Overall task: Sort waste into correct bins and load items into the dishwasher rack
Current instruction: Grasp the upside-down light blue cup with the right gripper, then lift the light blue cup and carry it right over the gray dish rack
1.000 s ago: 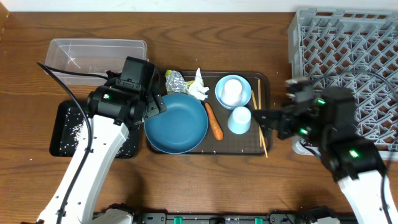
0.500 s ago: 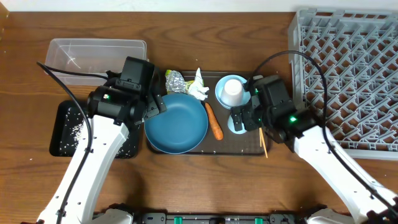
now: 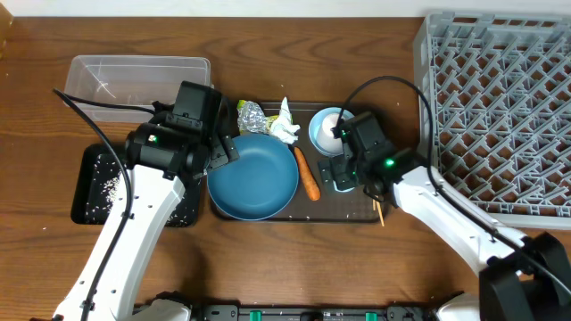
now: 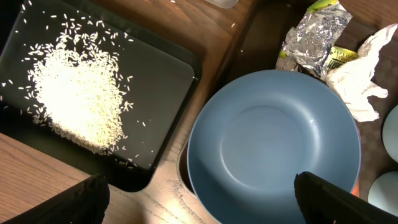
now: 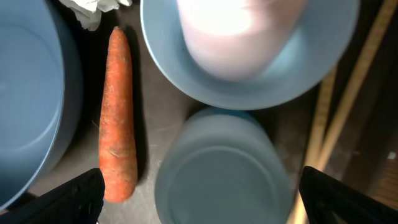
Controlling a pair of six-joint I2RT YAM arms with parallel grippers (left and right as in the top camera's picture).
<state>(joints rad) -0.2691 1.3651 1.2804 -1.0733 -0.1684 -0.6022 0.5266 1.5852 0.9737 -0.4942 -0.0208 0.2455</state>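
Observation:
The dark blue plate (image 3: 254,178) lies on the brown tray, also in the left wrist view (image 4: 273,143). My left gripper (image 3: 223,150) (image 4: 199,208) is open and empty over the plate's left edge. White rice (image 4: 74,99) lies in the black tray (image 3: 94,201). Foil ball (image 4: 314,37), yellow-green wrapper (image 4: 339,57) and tissue (image 4: 360,81) lie behind the plate. My right gripper (image 3: 343,171) (image 5: 208,199) is open, its fingers on either side of the upturned light blue cup (image 5: 224,168). The carrot (image 5: 118,143) lies to its left, the bowl (image 5: 249,87) behind it and the chopsticks (image 5: 342,112) to its right.
The clear tub (image 3: 134,76) stands at the back left. The grey rack (image 3: 500,107) fills the right side. The brown tray (image 3: 384,116) holds the dishes. A white round object (image 5: 242,25) sits in the bowl.
My right arm has swung left from the rack's front edge to above the cup on the brown tray. The left arm has not moved.

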